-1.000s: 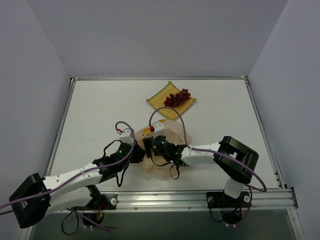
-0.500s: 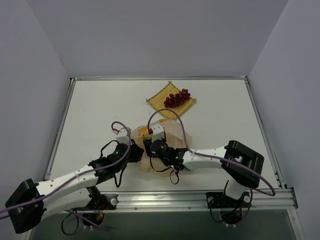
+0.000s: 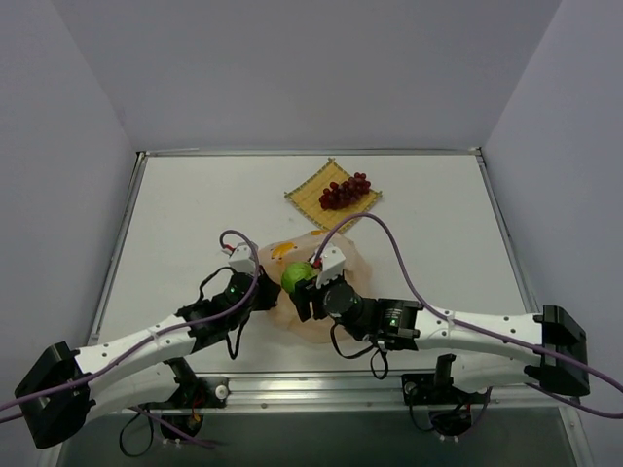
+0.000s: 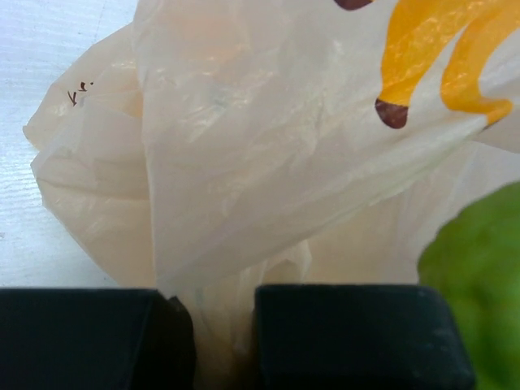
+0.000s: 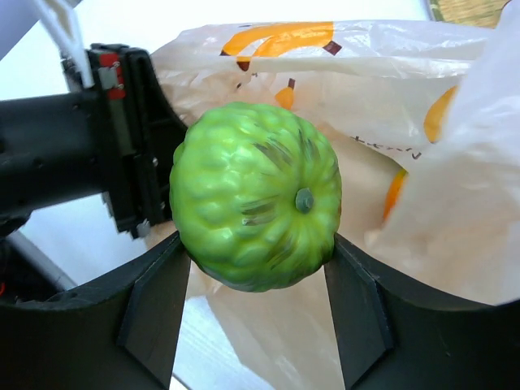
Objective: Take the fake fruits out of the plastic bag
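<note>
Finding 1: your right jaws are grasping 1 round green fruit (image 5: 256,203), with 1 finger pressing at its 9 o'clock side and 1 at its 3 o'clock side in the right wrist view. The fruit's bumpy skin and small stem dimple are facing the camera.

Finding 2: in the top view, the fruit is showing over the 9 o'clock part of the plastic bag (image 3: 341,258), which is lying crumpled on the table (image 3: 195,214) near the 6 o'clock edge. I cannot tell whether the fruit is touching the film.

Finding 3: your left jaws are clenching a fold of the bag. In the left wrist view, the pale film is running down between the 2 black fingers. They are sitting just beside the fruit, at its 9 o'clock in the top view.

Finding 4: the printed yellow bananas (image 4: 439,49) are showing on the bag's upper panel.

Finding 5: the dark red grape bunch (image 3: 346,190) is lying on a woven yellow mat (image 3: 313,195) at 12 o'clock from the bag, well apart from both arms.
</note>
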